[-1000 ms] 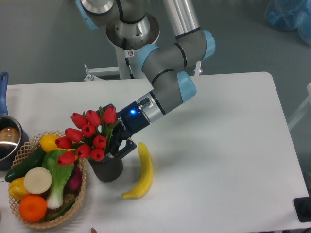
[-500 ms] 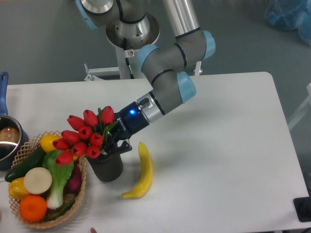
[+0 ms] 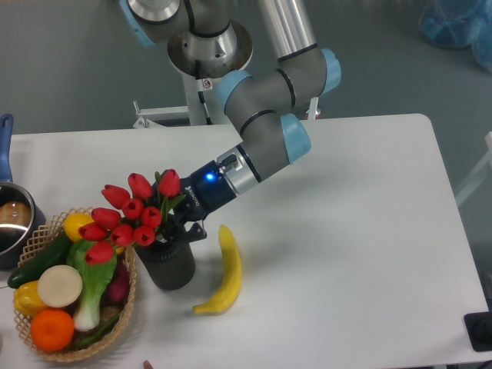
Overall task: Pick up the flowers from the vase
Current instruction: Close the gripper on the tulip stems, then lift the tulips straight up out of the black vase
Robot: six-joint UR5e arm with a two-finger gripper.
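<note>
The flowers [image 3: 129, 216], a bunch of red tulip buds with green leaves, stick out of the vase [image 3: 169, 266], a short dark cylinder at the table's front left. The bunch leans left over the basket. My gripper [image 3: 181, 230] reaches in from the right and sits at the vase's rim, its fingers closed around the stems just below the buds. The stems are hidden behind the fingers and the vase wall.
A wicker basket [image 3: 127, 304] with vegetables and fruit stands touching the vase on its left. A yellow banana [image 3: 224, 270] lies just right of the vase. A metal pot [image 3: 14, 223] with a blue handle is at the left edge.
The tulip bunch has shifted a little to the left and tilted further over the basket. The gripper fingers have drawn together at the stems. The arm has barely moved.
</note>
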